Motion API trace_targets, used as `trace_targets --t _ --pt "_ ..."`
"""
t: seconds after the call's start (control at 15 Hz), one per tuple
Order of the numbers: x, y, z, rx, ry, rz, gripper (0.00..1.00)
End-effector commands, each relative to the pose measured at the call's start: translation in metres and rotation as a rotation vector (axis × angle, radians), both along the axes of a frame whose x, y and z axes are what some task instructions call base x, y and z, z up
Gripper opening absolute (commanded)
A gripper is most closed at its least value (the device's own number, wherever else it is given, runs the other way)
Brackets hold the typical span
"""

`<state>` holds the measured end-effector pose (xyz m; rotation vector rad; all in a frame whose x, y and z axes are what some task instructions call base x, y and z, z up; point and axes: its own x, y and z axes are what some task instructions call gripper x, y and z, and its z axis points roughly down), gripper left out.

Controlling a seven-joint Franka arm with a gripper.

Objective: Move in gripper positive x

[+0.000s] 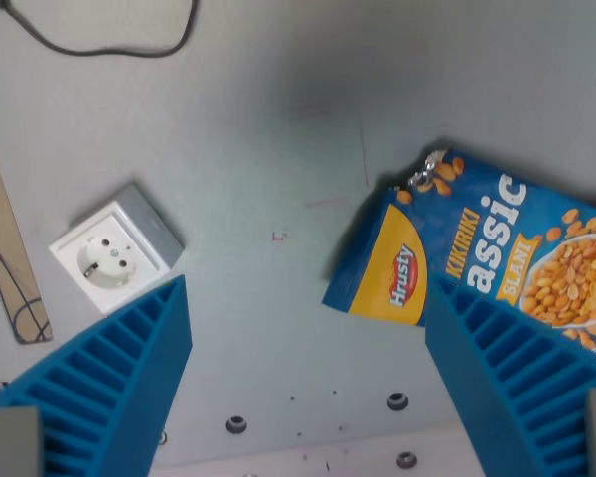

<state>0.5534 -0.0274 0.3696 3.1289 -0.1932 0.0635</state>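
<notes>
Claw (303,373) hangs released and empty above the counter (278,179); the peanut bag (487,253) on the right looks light, crinkly and slippery, best pinched at its edge

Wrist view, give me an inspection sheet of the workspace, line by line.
Surface: grey table, bare in the middle, with faint red marks and a few small bolt holes near the bottom edge.
Job's things: none named; the task is only a gripper move.
Clutter: blue peanut bag lying flat at the wrist view's right, partly behind one finger; white socket at the left; wooden strip along the left edge.
Grippers: gripper open, blue ribbed fingers wide apart, nothing between them.
Cables: black cable looping across the top left corner; a thin dark cord lies on the wooden strip.
Surroundings: nothing seen beyond the table.
</notes>
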Motion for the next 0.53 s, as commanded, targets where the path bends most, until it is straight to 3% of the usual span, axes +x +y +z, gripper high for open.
trace_targets --t 0.07,0.53 --pt "0.017 -0.005 0.004 0.004 0.041 0.003 1.00" --pt "0.052 -0.009 0.004 0.004 0.041 0.003 1.00"
